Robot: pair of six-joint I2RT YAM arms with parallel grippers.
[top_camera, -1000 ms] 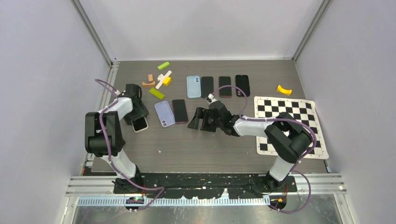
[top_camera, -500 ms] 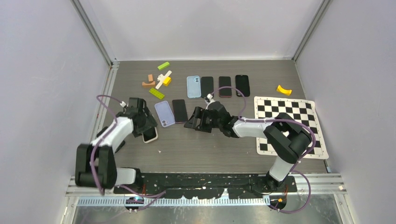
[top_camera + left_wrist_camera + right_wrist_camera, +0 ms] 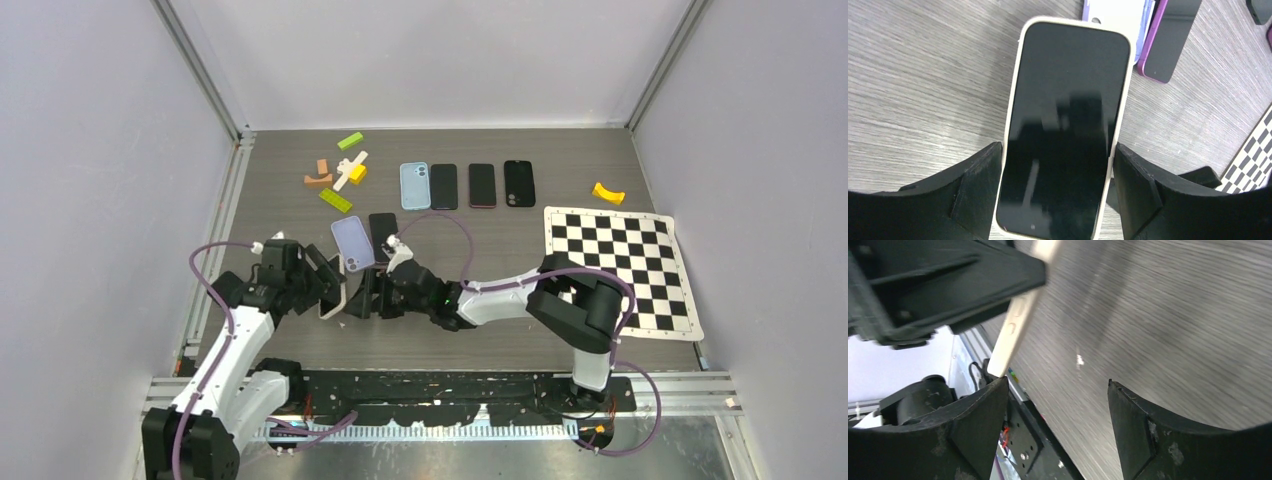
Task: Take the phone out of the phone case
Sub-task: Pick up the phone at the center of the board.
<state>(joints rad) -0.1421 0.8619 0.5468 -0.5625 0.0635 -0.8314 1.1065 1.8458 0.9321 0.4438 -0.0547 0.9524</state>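
Left hand (image 3: 1055, 150) clamps phone (image 3: 1068, 125) in phone case (image 3: 1014, 330); case back hidden.

The grey table (image 3: 570, 165) carries phones (image 3: 482, 185), coloured bricks (image 3: 335, 200) and a checkerboard sheet (image 3: 640, 250).

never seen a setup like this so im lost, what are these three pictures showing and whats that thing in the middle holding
These are two robot arms bolted to a table edge, each ending in a two-finger gripper. The wide picture looks down from above. The other two come from a camera on each wrist, so the black shapes at the bottom are that arm's own fingers. The left gripper is clamped on the long sides of a phone in a cream case, raised off the table. The right gripper is open beside it, holding nothing. On the table lie spare phones and cases, coloured blocks and a checkerboard sheet.
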